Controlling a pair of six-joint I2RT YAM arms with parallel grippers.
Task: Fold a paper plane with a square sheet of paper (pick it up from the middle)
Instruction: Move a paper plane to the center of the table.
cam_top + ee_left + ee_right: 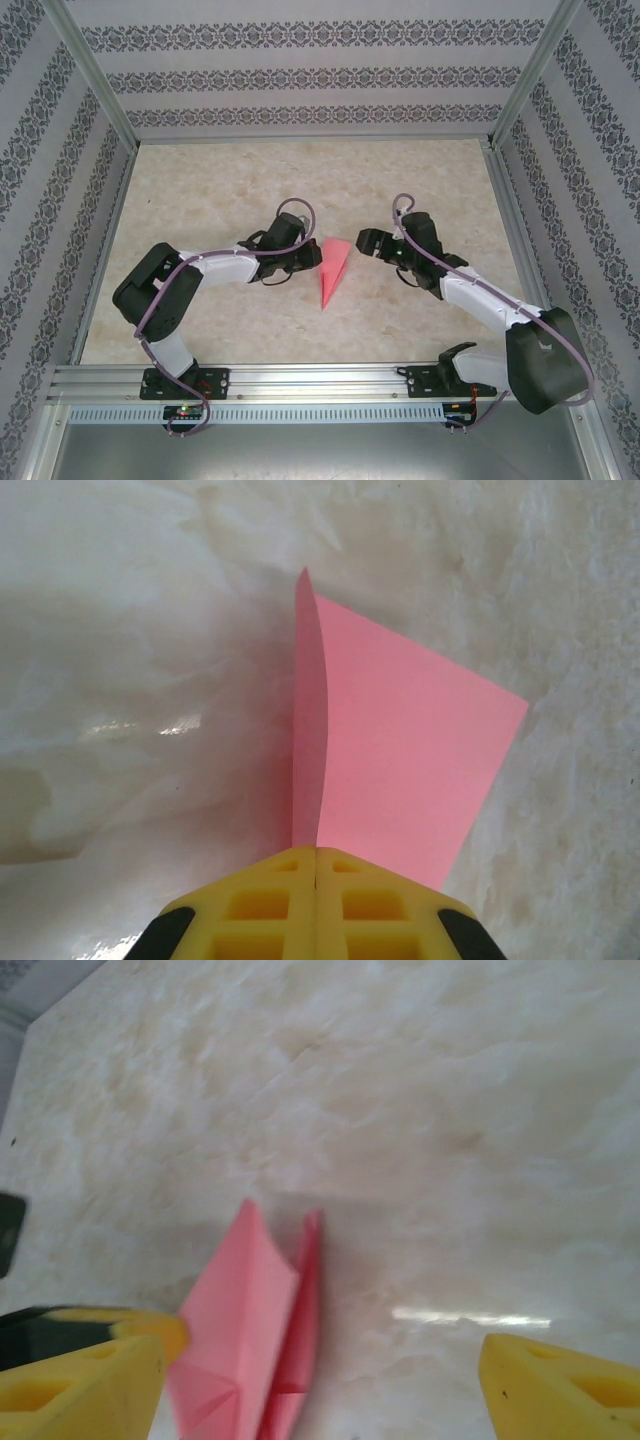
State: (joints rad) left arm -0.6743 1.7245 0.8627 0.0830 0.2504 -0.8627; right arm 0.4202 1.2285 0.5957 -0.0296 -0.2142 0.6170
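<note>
I am pressing my left fingers (270,915) tight together, with no gap showing along their seam. They are pinching the paper plane (400,770) at its near edge. One pink flap is standing on edge straight out of the seam, while the wider flap is spreading flat to the right over the pale marbled counter (120,630).

I am holding my right fingers (80,1385) spread wide apart, one yellow tip low at the left and the other low at the right, gripping nothing. The plane's folded end is lying between them, much nearer the left tip and just beside it; I cannot tell whether it is touching.

From above, the plane is resting near the middle of the counter between my two arms. Its point is aiming toward the near edge and its wide end is sitting between the two sets of fingers. The left ones are reaching it from the left and the right ones are hovering just to its right.
</note>
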